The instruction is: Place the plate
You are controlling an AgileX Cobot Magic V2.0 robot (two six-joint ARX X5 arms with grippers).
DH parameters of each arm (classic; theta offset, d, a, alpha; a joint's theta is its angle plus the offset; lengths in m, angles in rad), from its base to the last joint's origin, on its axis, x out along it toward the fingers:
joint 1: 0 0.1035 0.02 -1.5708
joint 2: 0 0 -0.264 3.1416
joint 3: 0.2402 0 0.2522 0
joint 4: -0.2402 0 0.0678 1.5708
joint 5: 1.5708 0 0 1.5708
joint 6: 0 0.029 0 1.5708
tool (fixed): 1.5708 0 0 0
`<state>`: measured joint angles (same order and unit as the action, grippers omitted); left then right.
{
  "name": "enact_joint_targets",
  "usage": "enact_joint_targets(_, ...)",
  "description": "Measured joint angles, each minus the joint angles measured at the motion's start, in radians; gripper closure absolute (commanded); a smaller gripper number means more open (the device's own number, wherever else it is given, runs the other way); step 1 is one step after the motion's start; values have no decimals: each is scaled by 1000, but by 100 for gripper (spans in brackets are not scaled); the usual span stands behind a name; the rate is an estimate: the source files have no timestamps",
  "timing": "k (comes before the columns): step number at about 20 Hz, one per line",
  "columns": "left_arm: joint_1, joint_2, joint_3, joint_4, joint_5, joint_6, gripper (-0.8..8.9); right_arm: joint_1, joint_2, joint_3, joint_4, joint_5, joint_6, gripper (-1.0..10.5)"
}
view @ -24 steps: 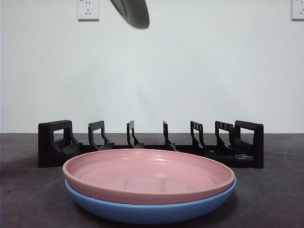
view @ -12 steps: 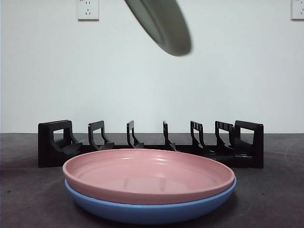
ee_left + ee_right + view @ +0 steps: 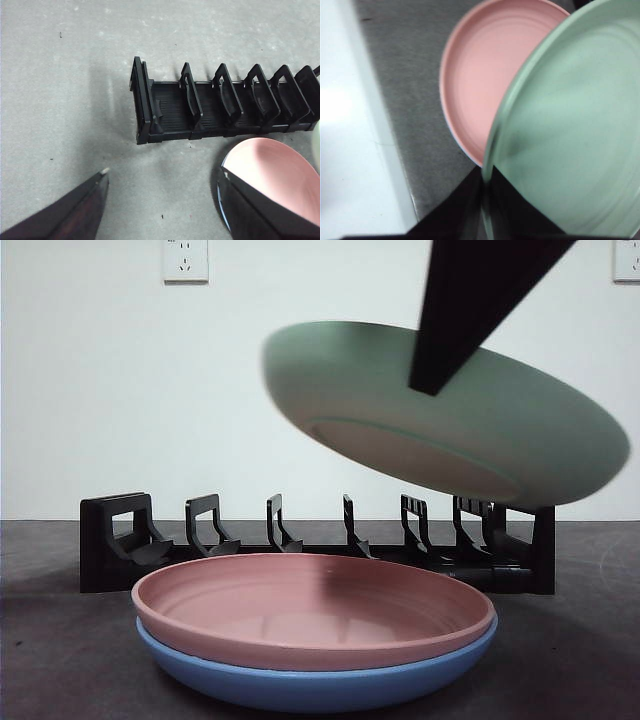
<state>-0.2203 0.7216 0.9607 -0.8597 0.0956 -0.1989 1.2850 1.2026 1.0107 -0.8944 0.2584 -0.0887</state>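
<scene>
The right gripper [image 3: 482, 200] pinches the rim of a green plate [image 3: 450, 415], its two jaws shut on the edge, and holds the plate in the air above the pink plate [image 3: 310, 605], tilted, with its underside turned toward the front camera. The pink plate lies nested on a blue plate [image 3: 320, 685], and both rest on the dark table [image 3: 60, 660] just in front of the black dish rack [image 3: 300, 545]. In the front view the green plate hangs above the rack's right half, clear of its dividers and of the stack below. Its outline is blurred in the front and right wrist views.

The left gripper [image 3: 162, 192] waits with its jaws wide apart and nothing between them, above the table off the rack's end wall, with the pink plate's edge near one jaw.

The grip looks like the weak point: the plate is held by a thin bite at one spot on the rim, so its weight hangs well out from the jaws, and a quick swing could make it pivot or slip free onto the stack. If the plate is meant for a rack slot, its slant may be a second hazard; unless it is turned more upright, its lower edge could strike a divider top or land across two slots and jam. A low pass could also clip the pink plate's rim and shove the stack.
</scene>
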Motion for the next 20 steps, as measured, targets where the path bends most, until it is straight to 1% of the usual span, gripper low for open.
enact_joint_targets(7, 0, 0, 0, 0, 0, 0, 470, 30, 121, 0, 31, -5, -115, 933)
enact_joint_targets(10, 0, 0, 0, 0, 0, 0, 470, 31, 158, 0, 51, -27, -164, 933)
enact_joint_targets(14, 0, 0, 0, 3, 0, 0, 469, 31, 202, 0, 72, -31, -216, 932)
enact_joint_targets(18, 0, 5, 0, 3, 0, 0, 470, 31, 228, 0, 80, -74, -262, 932)
enact_joint_targets(20, 0, 5, 0, 3, 0, 0, 469, 31, 237, 0, 94, -80, -283, 932)
